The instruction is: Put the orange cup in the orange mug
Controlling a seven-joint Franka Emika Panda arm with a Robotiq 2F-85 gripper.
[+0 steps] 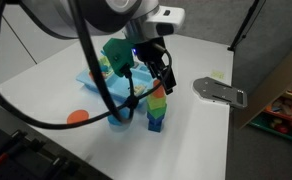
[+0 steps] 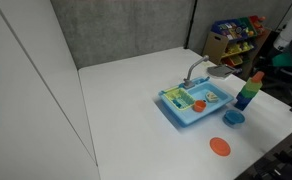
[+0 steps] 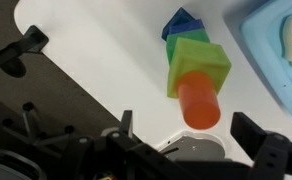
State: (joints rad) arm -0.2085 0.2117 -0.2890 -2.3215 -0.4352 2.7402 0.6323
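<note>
The orange cup point(image 3: 198, 98) tops a tower of two green blocks point(image 3: 198, 62) and two blue blocks point(image 3: 181, 22). The tower shows in both exterior views, with the orange cup on top point(image 1: 159, 92) point(image 2: 256, 76). My gripper point(image 3: 189, 130) is open and empty, its fingers spread either side of the orange cup's top, just above it point(image 1: 161, 76). A small orange thing point(image 2: 199, 105) lies in the blue toy sink point(image 2: 176, 110); it may be the orange mug, but it is too small to tell.
A flat orange plate point(image 2: 219, 147) point(image 1: 78, 117) and a blue cup point(image 2: 233, 118) point(image 1: 119, 121) sit on the white table near the tower. A grey flat object point(image 1: 221, 92) lies beyond the tower. A toy shelf point(image 2: 236, 35) stands at the back.
</note>
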